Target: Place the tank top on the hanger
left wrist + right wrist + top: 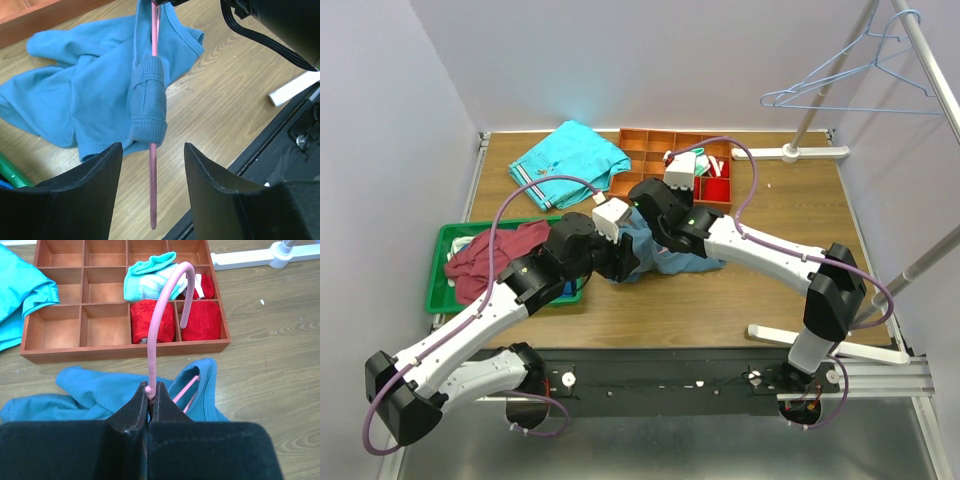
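Because the right pincer (pixel 151 389) is pressed together on the neck of the thin pink wire hanger (pixel 162 310), just below its hook, the frame is steadied for threading. One strap of the dusty steel-blue sleeveless tank top (pixel 90 95) hangs over a hanger arm; the rest lies crumpled on the wooden surface (pixel 225 100). The left pincer (pixel 152 150) is spread wide astride that wire, apparently touching nothing.
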Tool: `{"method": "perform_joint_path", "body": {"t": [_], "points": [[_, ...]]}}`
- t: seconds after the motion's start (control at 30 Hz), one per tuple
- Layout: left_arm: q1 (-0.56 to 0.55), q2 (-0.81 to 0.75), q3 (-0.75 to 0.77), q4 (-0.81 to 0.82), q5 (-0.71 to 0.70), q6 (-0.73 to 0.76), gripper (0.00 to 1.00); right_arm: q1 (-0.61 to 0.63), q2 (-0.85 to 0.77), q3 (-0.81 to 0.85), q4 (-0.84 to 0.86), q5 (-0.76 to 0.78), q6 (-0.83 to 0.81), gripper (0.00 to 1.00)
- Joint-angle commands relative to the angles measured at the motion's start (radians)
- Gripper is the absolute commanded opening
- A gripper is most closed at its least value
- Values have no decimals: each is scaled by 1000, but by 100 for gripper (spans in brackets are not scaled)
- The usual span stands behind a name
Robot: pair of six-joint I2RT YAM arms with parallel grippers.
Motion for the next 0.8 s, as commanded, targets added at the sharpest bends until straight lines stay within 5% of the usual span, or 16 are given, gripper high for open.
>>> {"method": "perform_joint_path", "body": {"t": [0.0,0.4,0.6,0.7,0.77], "points": [[-10,-19,-20,36,-29,-38,60,4,-21,15,15,-4,14,1],[-40,37,-10,33,-90,-50,47,5,-37,36,11,-4,-15,1],[-46,36,-14,30,-139,-55,23,5,-46,44,14,-18,-30,1],[-56,41,-11,21,-174,-56,0,5,-52,45,15,-32,-41,1],[-63,42,-14,20,-196,-61,0,5,-60,47,21,-49,-47,1]]}}
